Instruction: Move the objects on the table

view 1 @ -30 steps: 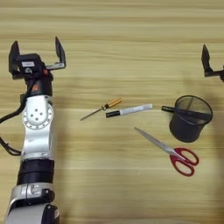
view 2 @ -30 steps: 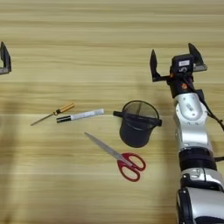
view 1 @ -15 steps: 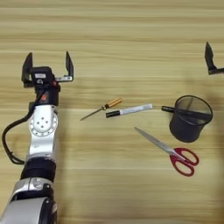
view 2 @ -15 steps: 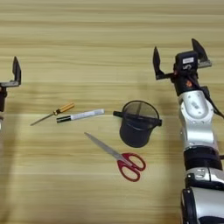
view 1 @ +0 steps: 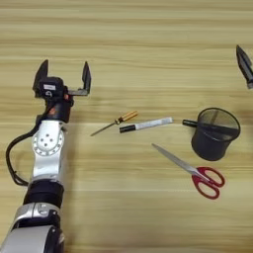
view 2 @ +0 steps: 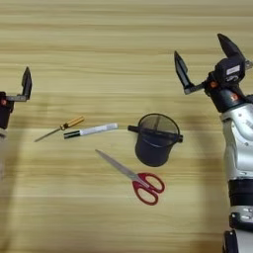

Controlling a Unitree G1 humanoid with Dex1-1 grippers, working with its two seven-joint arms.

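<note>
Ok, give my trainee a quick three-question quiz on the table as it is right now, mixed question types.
1. True or false: the red-handled scissors lie inside the black wire-mesh round pen cup.
2. Which thing lies nearest the left tool? A) small orange-handled screwdriver B) scissors C) pen cup
3. Fill in: the white marker's black cap points toward the robot's ____ side.

Key: 1 false, they lie on the table in front of it. 2 A. 3 left. Both tools, the right tool too, are open and hold nothing.
</note>
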